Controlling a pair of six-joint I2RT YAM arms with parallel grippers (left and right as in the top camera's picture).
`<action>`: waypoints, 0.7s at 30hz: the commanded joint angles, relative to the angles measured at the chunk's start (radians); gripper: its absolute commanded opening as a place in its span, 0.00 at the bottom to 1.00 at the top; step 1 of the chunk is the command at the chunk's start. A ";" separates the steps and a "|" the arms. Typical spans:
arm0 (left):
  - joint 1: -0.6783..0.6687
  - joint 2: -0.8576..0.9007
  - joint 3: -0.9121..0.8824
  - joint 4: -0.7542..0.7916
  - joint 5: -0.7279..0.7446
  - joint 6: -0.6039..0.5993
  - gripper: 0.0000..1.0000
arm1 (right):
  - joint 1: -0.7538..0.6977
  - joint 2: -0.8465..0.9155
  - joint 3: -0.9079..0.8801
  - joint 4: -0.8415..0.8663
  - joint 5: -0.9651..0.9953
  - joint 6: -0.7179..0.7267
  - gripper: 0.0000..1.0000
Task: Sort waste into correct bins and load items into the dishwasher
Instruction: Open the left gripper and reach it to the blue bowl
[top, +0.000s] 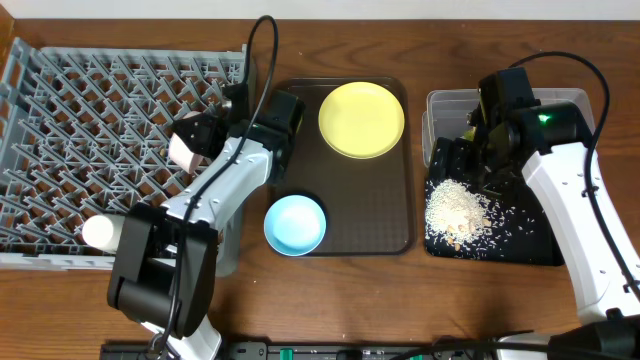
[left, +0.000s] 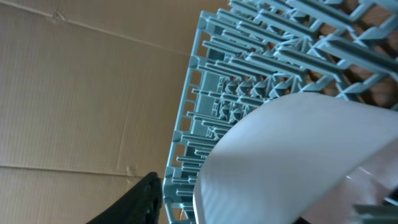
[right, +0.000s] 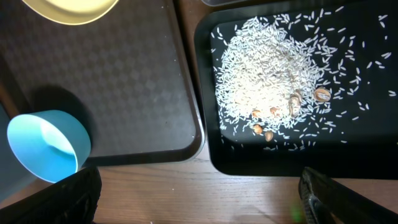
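My left gripper (top: 195, 135) is part-open and opening at the white bowl (top: 185, 152), which is tilted over the right edge of the grey-blue dish rack (top: 90, 130). In the left wrist view the bowl (left: 298, 155) fills the lower right of the frame, in front of the rack's pegs (left: 249, 68). The small white cup (top: 98, 232) lies midway along the rack's near edge. The yellow plate (top: 361, 120) and light-blue bowl (top: 295, 223) sit on the brown tray. My right gripper (top: 470, 162) (right: 199, 202) is open and empty over the black tray (top: 530, 240), which holds rice crumbs (top: 455, 208) (right: 267, 74). Wrapper, napkin and chopsticks are out of view.
The dark-brown serving tray (top: 380, 215) lies mid-table, next to the black tray (right: 280, 162). The clear tub (top: 445, 105) stands behind the black tray, partly hidden by my right arm. In the right wrist view the blue bowl (right: 46, 146) is at the lower left.
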 joint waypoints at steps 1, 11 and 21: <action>-0.010 0.007 -0.010 -0.003 0.004 -0.011 0.51 | -0.005 -0.017 0.018 -0.002 0.002 -0.010 0.99; -0.039 -0.035 -0.009 -0.037 0.006 -0.023 0.53 | -0.005 -0.018 0.018 -0.007 -0.002 -0.010 0.99; -0.039 -0.073 -0.005 -0.161 0.249 -0.159 0.63 | -0.005 -0.017 0.018 -0.007 -0.001 -0.011 0.99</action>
